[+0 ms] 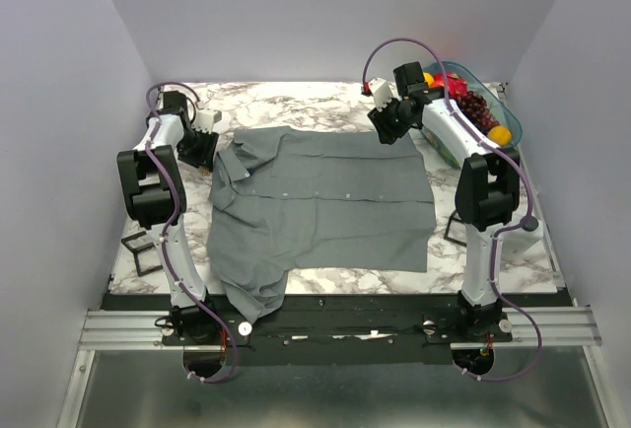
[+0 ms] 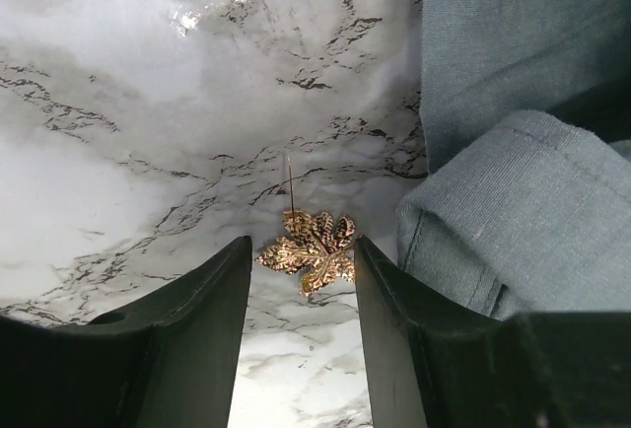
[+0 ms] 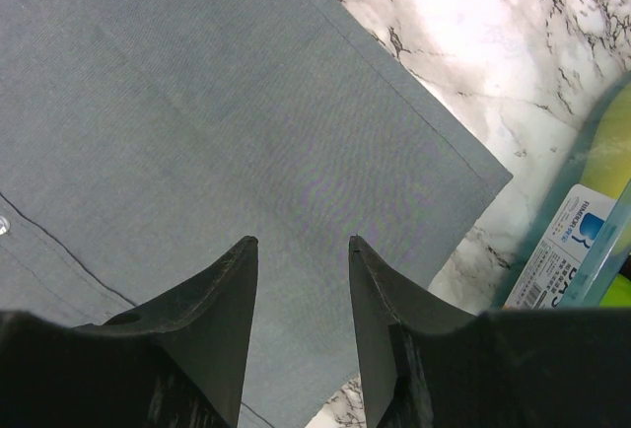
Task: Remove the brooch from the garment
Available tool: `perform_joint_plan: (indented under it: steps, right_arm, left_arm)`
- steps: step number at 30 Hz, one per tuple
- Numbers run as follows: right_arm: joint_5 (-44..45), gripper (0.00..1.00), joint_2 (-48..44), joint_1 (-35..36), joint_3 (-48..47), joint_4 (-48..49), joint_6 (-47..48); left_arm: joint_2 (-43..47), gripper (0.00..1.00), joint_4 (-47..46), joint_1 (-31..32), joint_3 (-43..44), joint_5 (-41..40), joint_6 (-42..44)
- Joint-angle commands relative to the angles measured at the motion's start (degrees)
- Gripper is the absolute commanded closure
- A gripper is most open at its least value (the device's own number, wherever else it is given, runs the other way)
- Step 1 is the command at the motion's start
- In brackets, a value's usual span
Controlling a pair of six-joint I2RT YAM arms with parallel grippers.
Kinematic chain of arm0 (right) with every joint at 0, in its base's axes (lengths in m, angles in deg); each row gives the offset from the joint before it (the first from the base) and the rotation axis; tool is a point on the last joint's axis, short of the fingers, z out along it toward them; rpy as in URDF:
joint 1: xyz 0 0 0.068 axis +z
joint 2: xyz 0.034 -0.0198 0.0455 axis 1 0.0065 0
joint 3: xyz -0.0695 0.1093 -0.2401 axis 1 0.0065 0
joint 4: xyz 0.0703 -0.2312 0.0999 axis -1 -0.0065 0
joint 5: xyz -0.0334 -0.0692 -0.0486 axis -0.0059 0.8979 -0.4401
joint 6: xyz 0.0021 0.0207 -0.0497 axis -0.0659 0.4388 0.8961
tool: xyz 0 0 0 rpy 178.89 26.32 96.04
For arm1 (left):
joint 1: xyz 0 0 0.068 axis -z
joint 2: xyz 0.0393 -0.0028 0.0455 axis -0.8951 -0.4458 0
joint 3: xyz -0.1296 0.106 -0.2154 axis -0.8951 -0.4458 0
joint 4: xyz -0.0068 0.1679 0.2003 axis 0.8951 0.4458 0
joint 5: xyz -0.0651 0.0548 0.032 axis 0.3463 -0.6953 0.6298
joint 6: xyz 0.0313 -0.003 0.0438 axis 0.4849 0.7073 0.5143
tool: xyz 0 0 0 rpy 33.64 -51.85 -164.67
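Brooch (image 2: 311, 250) on marble table (image 2: 148, 103) — shirt (image 2: 513, 211) just beside

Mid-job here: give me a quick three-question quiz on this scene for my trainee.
1. Where does the brooch show?
A) against the bare table, beside the shirt
B) pinned on the shirt
C) under the shirt
2. True or false: the right gripper is pinching the shirt.
3. Fill in: the brooch is gold and shaped like a ____.

Key: 1 A. 2 false: the right gripper's jaws stand open above flat cloth. 3 leaf.
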Motion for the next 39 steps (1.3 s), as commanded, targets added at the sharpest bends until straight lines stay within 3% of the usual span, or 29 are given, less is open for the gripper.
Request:
perform_joint_plan:
  steps: [1,9,12,14,20,24,32,39]
  right_arm:
    - [-0.7,0.5,0.8,0.5,0.2,-0.5,0.6]
    - [-0.9,0.5,1.1,0.5,0.2,-0.5,0.6]
    - [-1.0,0.5,1.3,0.4,0.1,-0.3,0.6]
    - [-1.0,0.5,1.4,0.5,0.1,-0.3,0.6]
    - [-0.9,0.5,1.2,0.5,0.3,-0.1,0.7]
    - [-1.0,0.5,1.2,0.4,0.4,-0.1,0.7]
    - [-1.6,0.5,0.7,0.4,-0.6,-0.3,0.7]
    - [-5.4,0.5,-0.4,0.5,-4.2,-0.6,-0.9]
  left_arm:
    - [-2.5,0.52,-1.3,0.7,-2.4,-3.8,0.3]
    - [-3.0,0.51,2.1,0.8,-1.3,-1.6,1.7]
    - [-3.5,0.6,3.1,0.7,-0.7,-1.8,1.6]
    - [-3.6,0.72,3.8,0.7,-0.4,-1.7,1.6]
    - [-2.5,0.85,4.7,0.6,0.0,0.0,0.1]
    - [-1.6,0.99,6.2,-0.1,1.3,1.8,-0.5]
    - [4.1,1.0,10.8,-2.2,4.6,8.7,0.4]
    - [10.0,1.0,14.1,-1.5,8.0,20.2,3.1]
